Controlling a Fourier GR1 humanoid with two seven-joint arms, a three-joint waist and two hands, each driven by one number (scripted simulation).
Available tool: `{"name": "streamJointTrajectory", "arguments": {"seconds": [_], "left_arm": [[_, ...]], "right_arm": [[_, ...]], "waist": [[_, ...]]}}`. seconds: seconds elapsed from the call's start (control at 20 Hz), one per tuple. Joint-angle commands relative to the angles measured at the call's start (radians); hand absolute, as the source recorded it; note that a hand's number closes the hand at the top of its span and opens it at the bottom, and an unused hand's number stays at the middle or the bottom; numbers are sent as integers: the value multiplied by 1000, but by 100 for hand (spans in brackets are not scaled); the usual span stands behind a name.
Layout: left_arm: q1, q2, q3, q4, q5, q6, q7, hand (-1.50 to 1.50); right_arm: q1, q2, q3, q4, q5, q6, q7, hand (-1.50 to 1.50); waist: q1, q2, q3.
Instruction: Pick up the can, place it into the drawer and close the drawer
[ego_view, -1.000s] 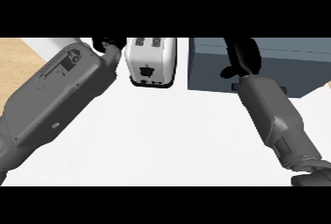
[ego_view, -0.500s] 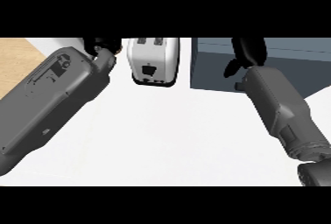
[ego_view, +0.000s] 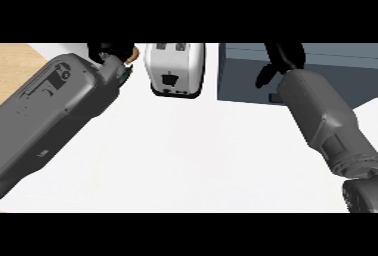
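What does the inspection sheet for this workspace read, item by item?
Surface: white counter, bare between the forearms.
Job's things: can not clearly seen; a small tan object at the left hand may be it. Blue-grey box at far right, likely the drawer unit; open or closed cannot be told.
Clutter: white toaster at far centre.
Hands: left hand at the top edge beside the toaster; right hand over the box; both partly cut off.
Cables: nothing seen.
Surroundings: wood strip at far left.
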Motion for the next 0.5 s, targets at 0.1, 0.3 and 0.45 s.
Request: {"name": "streamJointTrajectory", "arguments": {"seconds": [0.1, 0.3, 0.45], "left_arm": [[26, 17, 10, -19, 0, 1, 7, -150], [35, 23, 12, -38, 1, -13, 16, -150], [60, 27, -2, -95, -16, 12, 22, -150]], "right_arm": [[-75, 71, -226, -29, -252, 97, -81, -150], [-91, 40, -312, -37, -340, 162, -157, -150], [-66, 29, -323, -25, -350, 172, -195, -150]], "waist": [[18, -11, -4], [14, -8, -5], [20, -13, -7]]}}
